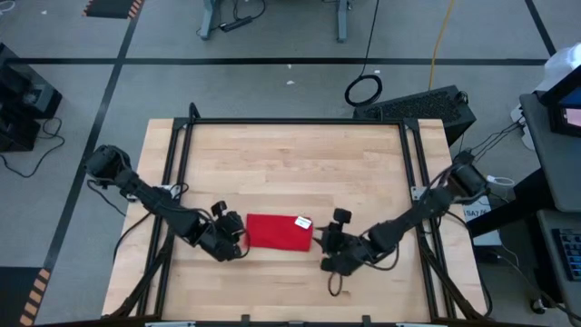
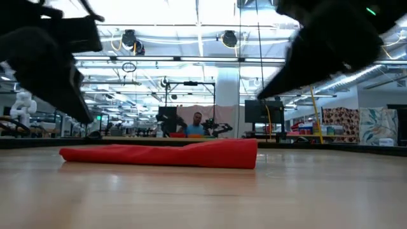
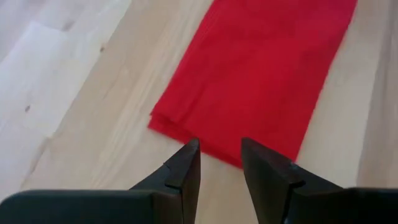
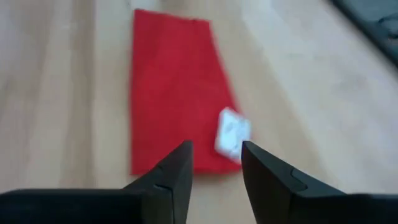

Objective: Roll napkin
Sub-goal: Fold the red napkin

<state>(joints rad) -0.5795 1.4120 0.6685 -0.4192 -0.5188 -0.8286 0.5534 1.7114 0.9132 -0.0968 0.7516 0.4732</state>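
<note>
From above, the napkin (image 1: 279,231) lies folded into a flat red rectangle near the middle of the wooden surface (image 1: 290,163), toward its near edge, its white tag (image 1: 302,222) at the right end. The left gripper (image 1: 238,238) sits just off the napkin's left end, the right gripper (image 1: 329,243) just off its right end; neither holds the cloth.

At table height, the napkin (image 2: 162,154) rests flat, thicker at one end, with both dark arms hanging above it. A person shows far behind in the room.

Past the left wrist, the two fingers (image 3: 185,171) stand a little apart with nothing between them, aimed at the napkin's (image 3: 249,74) layered short edge just ahead.

Past the right wrist, the fingers (image 4: 174,168) are likewise slightly apart and empty, pointing at the end with the tag (image 4: 232,130); this view is soft, so the edge layers are hard to judge.

To roll well, both grippers would probably need to pinch the same long edge, catch every layer, and turn it over evenly so the roll stays straight.
</note>
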